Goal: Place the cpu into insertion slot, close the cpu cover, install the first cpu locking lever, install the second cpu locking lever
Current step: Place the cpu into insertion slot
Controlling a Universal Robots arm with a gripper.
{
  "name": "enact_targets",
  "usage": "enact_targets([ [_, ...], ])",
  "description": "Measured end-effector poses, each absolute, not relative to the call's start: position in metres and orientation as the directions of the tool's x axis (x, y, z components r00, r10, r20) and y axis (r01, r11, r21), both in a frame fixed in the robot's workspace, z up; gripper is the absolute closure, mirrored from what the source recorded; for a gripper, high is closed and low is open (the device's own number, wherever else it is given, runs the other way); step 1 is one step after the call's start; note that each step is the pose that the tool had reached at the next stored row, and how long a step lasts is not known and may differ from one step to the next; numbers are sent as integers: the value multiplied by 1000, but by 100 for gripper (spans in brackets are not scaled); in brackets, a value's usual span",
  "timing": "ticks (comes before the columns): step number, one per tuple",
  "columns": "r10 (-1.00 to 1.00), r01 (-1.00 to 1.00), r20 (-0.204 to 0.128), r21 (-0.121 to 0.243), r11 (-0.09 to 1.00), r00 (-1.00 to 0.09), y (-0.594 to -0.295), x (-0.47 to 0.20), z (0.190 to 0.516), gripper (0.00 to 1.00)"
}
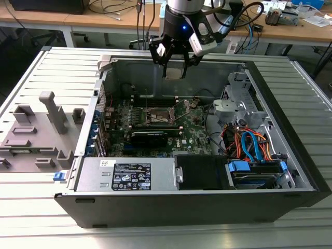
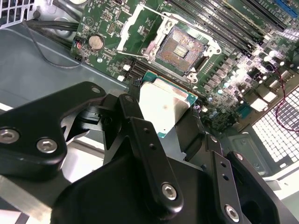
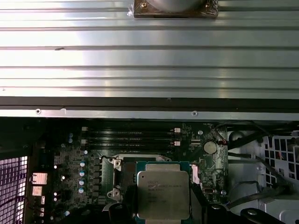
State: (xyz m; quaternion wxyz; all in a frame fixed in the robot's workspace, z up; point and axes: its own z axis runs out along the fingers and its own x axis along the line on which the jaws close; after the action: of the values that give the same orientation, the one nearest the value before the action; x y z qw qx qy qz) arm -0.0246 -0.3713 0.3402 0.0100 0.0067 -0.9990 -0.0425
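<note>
My gripper (image 1: 175, 65) hangs over the open computer case, above its far wall, shut on the cpu (image 1: 175, 73). In both wrist views the cpu (image 2: 164, 103) (image 3: 163, 193) shows its pale silver top and green edge, pinched between the black fingers (image 2: 132, 112). The insertion slot (image 2: 181, 45) on the green motherboard (image 1: 194, 127) lies bare, its contact field exposed. The cpu cover (image 2: 136, 25), a silvery frame, stands swung open beside the slot. In the exterior view the slot (image 1: 158, 115) lies below the gripper and nearer the camera.
The black case's far wall (image 1: 207, 78) is close under the gripper. A dark expansion card (image 1: 150, 137), a power supply (image 1: 129, 176) and a drive cage with orange and blue cables (image 1: 249, 145) surround the board. A grey fixture (image 1: 41, 129) sits at the exterior view's left.
</note>
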Motion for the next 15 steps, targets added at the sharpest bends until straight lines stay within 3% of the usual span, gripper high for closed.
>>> enact_targets([
  [15, -14, -13, 19, 85, 996, -1000, -372, -25, 338, 45],
])
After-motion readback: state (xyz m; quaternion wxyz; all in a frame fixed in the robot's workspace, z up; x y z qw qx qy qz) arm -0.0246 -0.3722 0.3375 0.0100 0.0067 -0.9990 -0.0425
